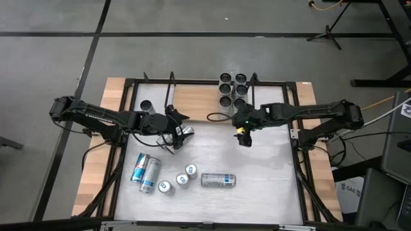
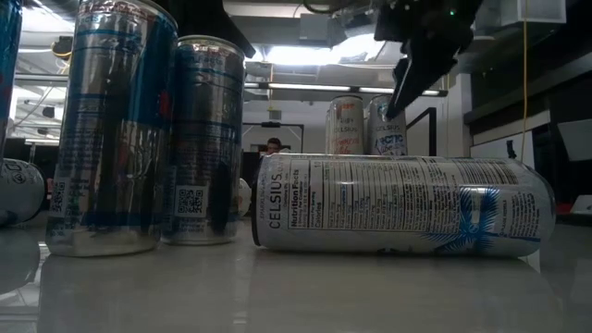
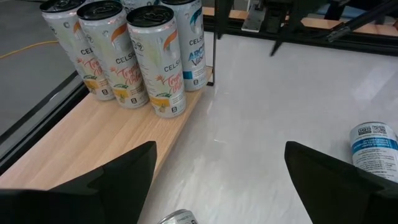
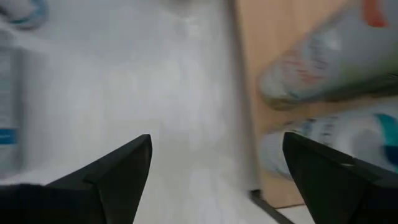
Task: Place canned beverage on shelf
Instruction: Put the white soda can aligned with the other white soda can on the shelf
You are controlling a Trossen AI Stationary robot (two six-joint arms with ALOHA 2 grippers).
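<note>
The shelf [image 1: 196, 101], a light wooden board in a black rod frame, runs along the table's far side. Several Celsius cans [image 1: 232, 89] stand on it in a cluster, and they also show in the left wrist view [image 3: 134, 56]. One more can [image 1: 146, 104] stands at the shelf's left. My left gripper [image 1: 178, 133] is open just in front of the shelf. A silver can [image 1: 186, 131] sits by its fingertips, and the can's top [image 3: 179, 218] shows between the open fingers. My right gripper [image 1: 243, 138] is open and empty, above the table in front of the cluster.
Loose cans sit near the table's front: two lying at the left [image 1: 145, 171], three standing [image 1: 182, 180], one lying on its side [image 1: 218, 180]. In the low view that lying can [image 2: 398, 203] fills the foreground. Black frame rails [image 1: 298, 138] border the table.
</note>
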